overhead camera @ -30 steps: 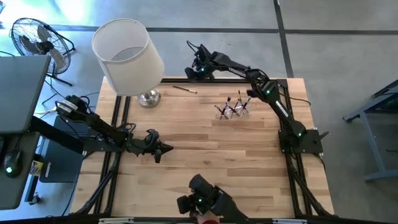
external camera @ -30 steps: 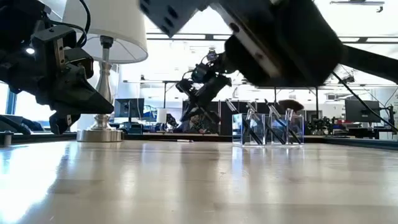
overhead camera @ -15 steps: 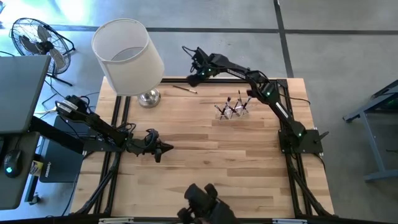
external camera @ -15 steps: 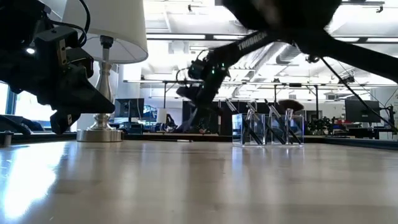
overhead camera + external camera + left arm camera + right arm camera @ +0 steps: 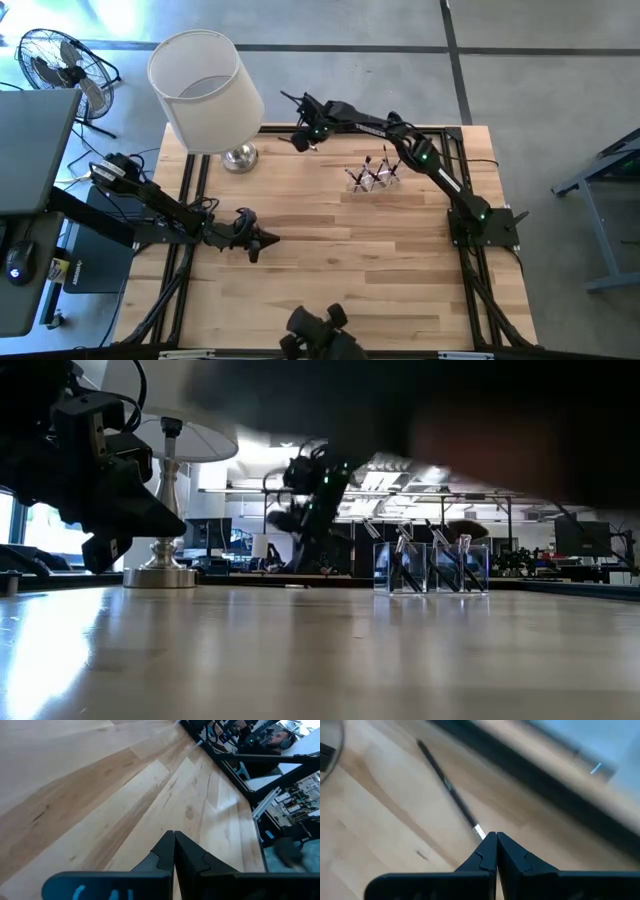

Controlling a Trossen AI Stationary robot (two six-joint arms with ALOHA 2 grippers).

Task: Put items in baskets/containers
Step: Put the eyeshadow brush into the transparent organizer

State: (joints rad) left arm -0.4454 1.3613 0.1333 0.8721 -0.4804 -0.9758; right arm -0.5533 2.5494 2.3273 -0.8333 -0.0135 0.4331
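Observation:
One slim dark makeup brush [image 5: 447, 785] lies flat on the wood near the table's far edge. My right gripper [image 5: 298, 140] is shut and slants down over its silver-ferrule end. The clear holder [image 5: 372, 177] stands on the table right of centre with several brushes upright in it; the low view shows the holder [image 5: 430, 567] too. My left gripper [image 5: 264, 238] is shut and waits low over the left half of the table, touching nothing. My right gripper's shut fingertips [image 5: 496, 840] stand at the loose brush's silver-ferrule end [image 5: 479, 830], slanting down from the table's right. The fingers hide the brush's tip. Whether they touch the brush I cannot tell.
A lamp with a big white shade [image 5: 205, 90] and a silver foot [image 5: 240, 157] stands at the far left, close to the loose brush. A dark camera mount [image 5: 318, 330] sits at the near edge. Bare wood [image 5: 350, 260] lies between the arms.
My right gripper has swung toward the table's left along the far edge and a little nearer, coming over the loose brush. Its wrist has rolled and tipped on the way. The fingers have stayed shut. The brush and the holder have not moved.

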